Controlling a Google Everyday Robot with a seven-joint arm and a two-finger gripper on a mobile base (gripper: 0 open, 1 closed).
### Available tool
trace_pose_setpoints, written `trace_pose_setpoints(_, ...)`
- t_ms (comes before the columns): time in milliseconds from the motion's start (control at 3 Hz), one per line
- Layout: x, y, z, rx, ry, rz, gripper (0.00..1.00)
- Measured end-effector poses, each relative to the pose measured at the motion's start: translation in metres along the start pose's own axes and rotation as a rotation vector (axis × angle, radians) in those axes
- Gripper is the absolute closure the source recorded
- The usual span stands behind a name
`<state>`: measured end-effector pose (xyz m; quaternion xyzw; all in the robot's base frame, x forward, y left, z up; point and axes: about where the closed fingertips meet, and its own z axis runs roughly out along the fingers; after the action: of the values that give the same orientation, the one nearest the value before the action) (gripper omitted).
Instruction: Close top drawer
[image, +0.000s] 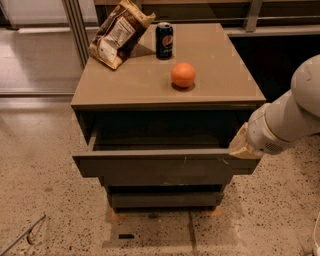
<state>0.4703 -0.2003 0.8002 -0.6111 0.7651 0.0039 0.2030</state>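
At the right end of 1 open top drawer (160, 167) sit the jaws, grip unclear.

One desk (220, 60) stands here, and it has three taupe drawer fronts: one top drawer (165, 167), pulled out, and two narrower ones below it, a middle front (165, 180) and a bottom front (165, 199). Three things sit on the desk: one orange (183, 75), one dark soda can (164, 41) and one snack bag (119, 34). One white arm (295, 117) comes in from the right, with one hand (242, 145) at the right end of the top drawer's upper edge.
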Motion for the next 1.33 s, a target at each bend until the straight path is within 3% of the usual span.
trace_pose_setpoints(667,0.011,0.007,0.099,-0.106,-0.036,0.049,1.0)
trace_pose_setpoints(1333,0.025,0.018,0.166,-0.219,-0.027,0.079,1.0)
